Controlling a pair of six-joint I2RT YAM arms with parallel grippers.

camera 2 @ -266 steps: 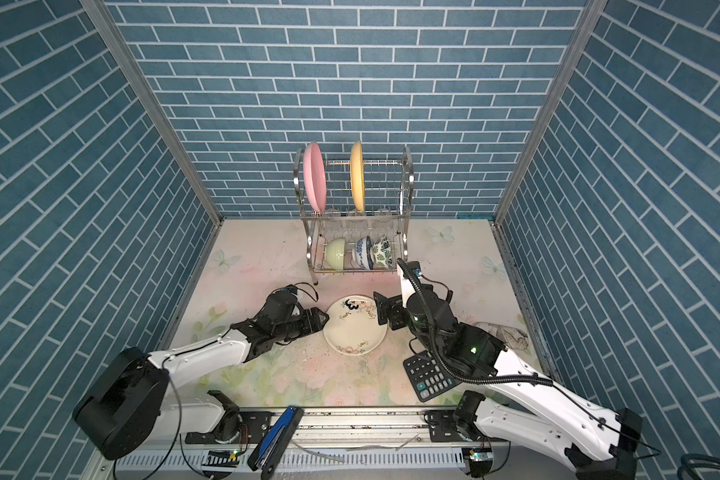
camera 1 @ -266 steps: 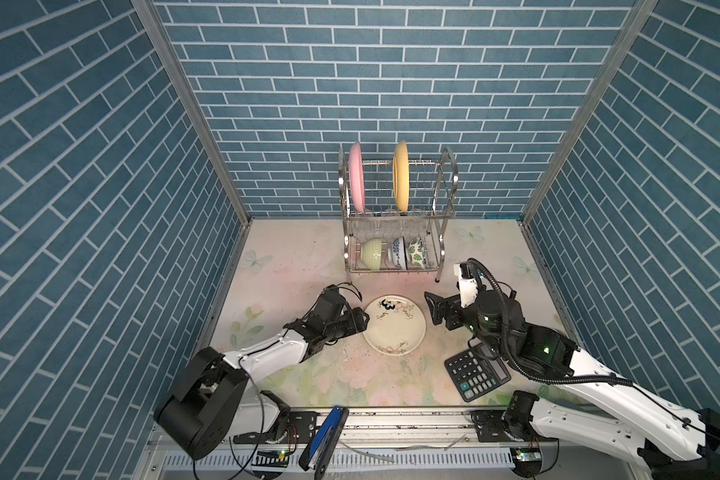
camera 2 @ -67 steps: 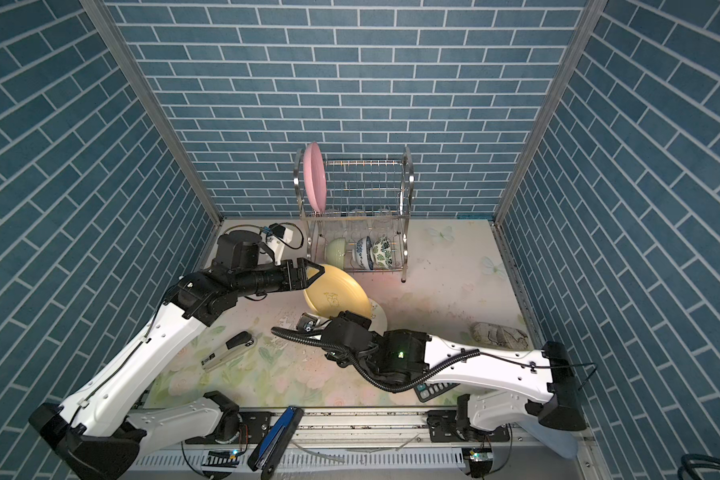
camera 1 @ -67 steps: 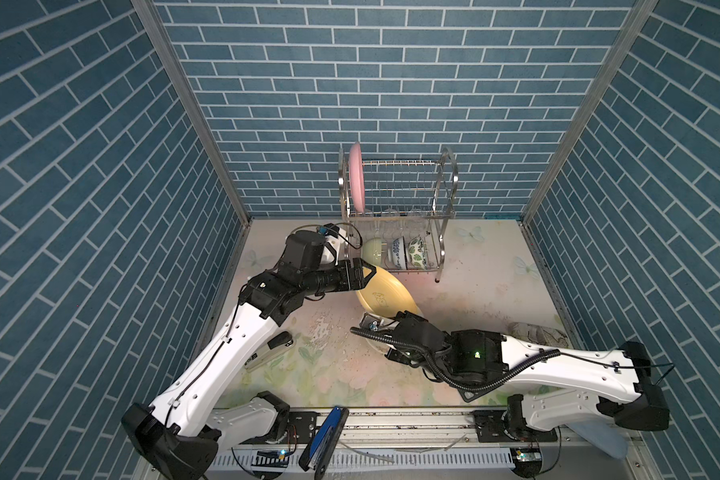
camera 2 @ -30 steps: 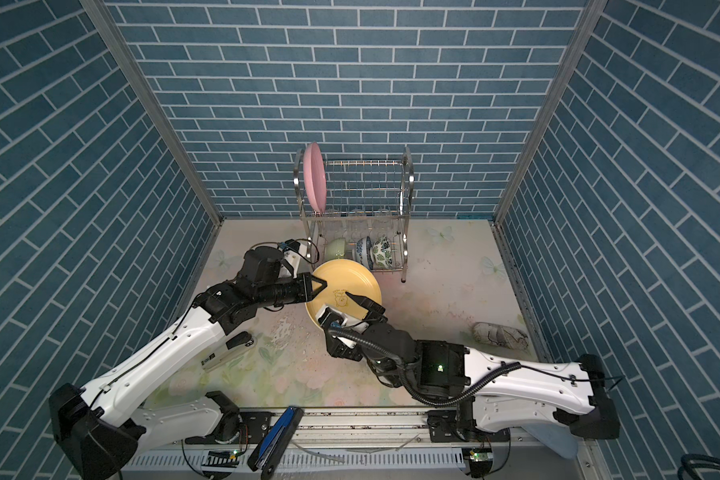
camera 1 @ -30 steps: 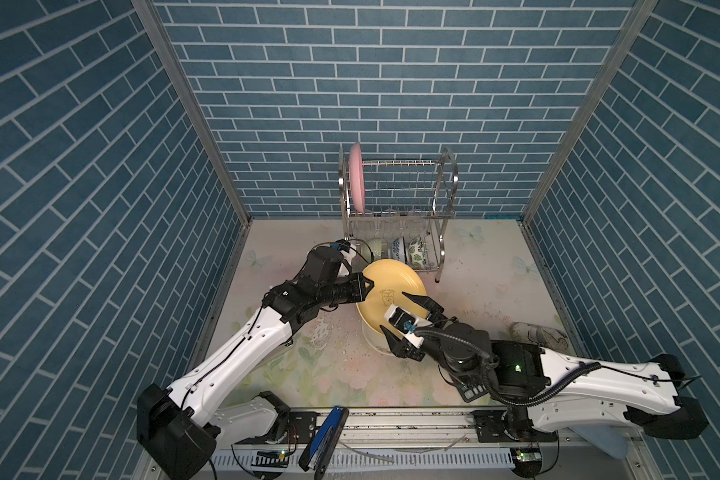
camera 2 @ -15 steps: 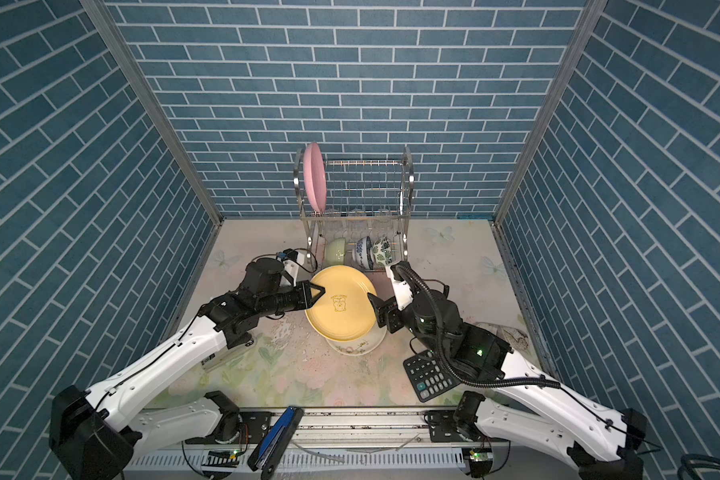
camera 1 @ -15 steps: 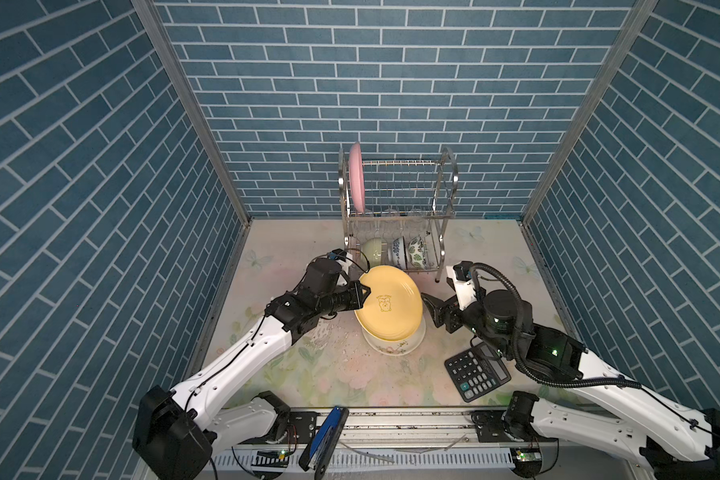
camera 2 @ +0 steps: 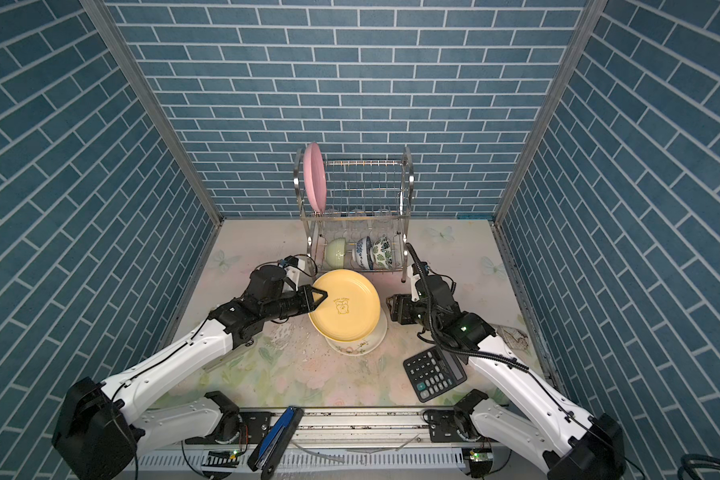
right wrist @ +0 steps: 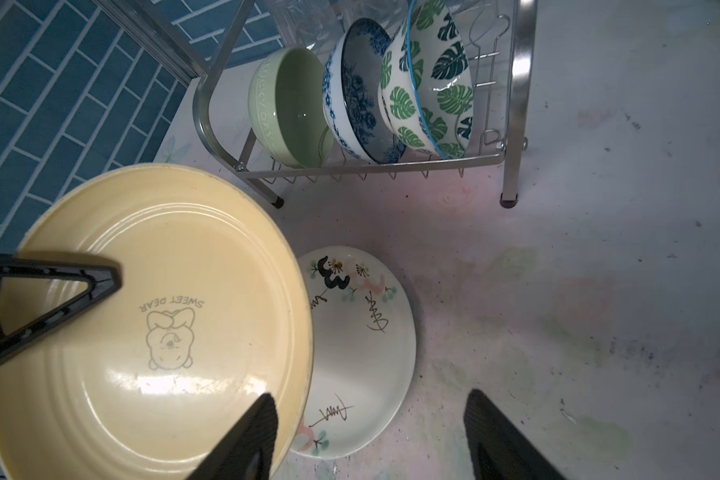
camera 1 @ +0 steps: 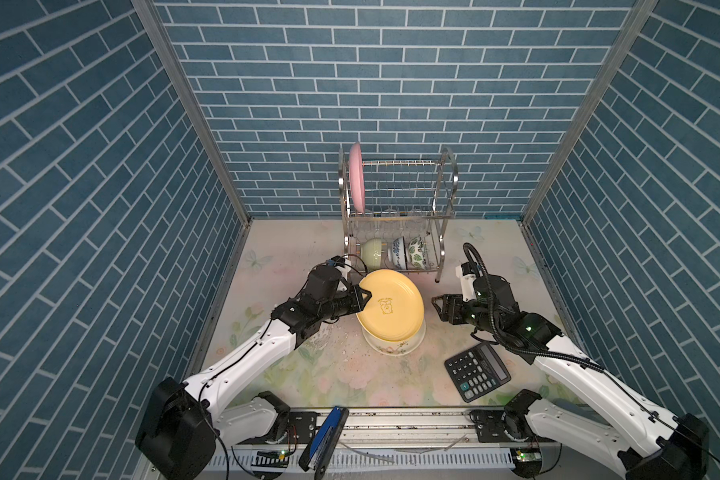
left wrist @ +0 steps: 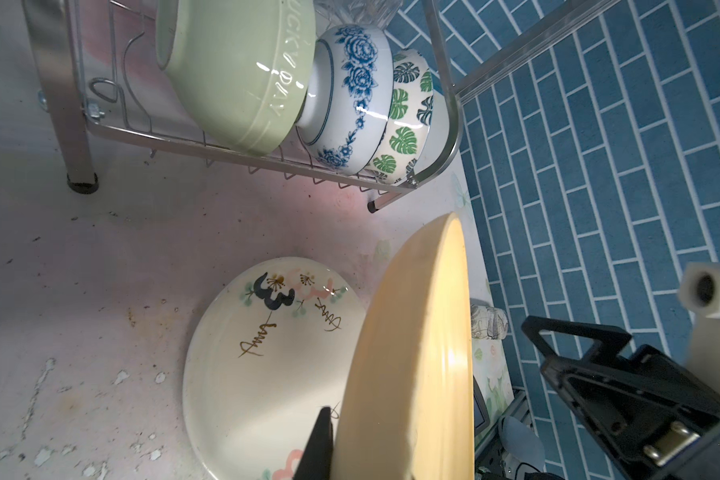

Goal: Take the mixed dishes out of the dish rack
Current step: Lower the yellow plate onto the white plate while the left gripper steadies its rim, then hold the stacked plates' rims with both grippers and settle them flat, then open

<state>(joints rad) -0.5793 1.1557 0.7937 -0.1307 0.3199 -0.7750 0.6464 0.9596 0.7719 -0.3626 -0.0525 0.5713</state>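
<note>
Blue brick walls [camera 1: 371, 83] on three sides, with metal strips [camera 1: 192, 112] up the back corners. Below, a table [camera 1: 329, 382] printed with pale flowers and butterflies, worn, with white chips near its middle. At its back edge, the shiny wire dish rack [camera 1: 449, 170]. On the top shelf, at the left end, the pink plate [camera 1: 356, 176], up on its edge. On the bottom shelf, three bowls on their sides: the pale-green bowl [camera 1: 371, 253], the blue-white bowl [camera 1: 398, 251], the green-leaf bowl [camera 1: 415, 251]. Just in front of it, the cream plate [camera 1: 395, 351], flat on the table. Pinches the rim of the yellow plate [camera 1: 391, 307] with the left gripper [camera 1: 366, 296], jaws tight on it, and holds it tilted over the cream plate; touching or not, cannot tell. Hangs the right gripper [camera 1: 438, 309] just beside the yellow plate, jaws wide apart, nothing between them. Near the front right corner, a black calculator [camera 1: 476, 372], flat.
</note>
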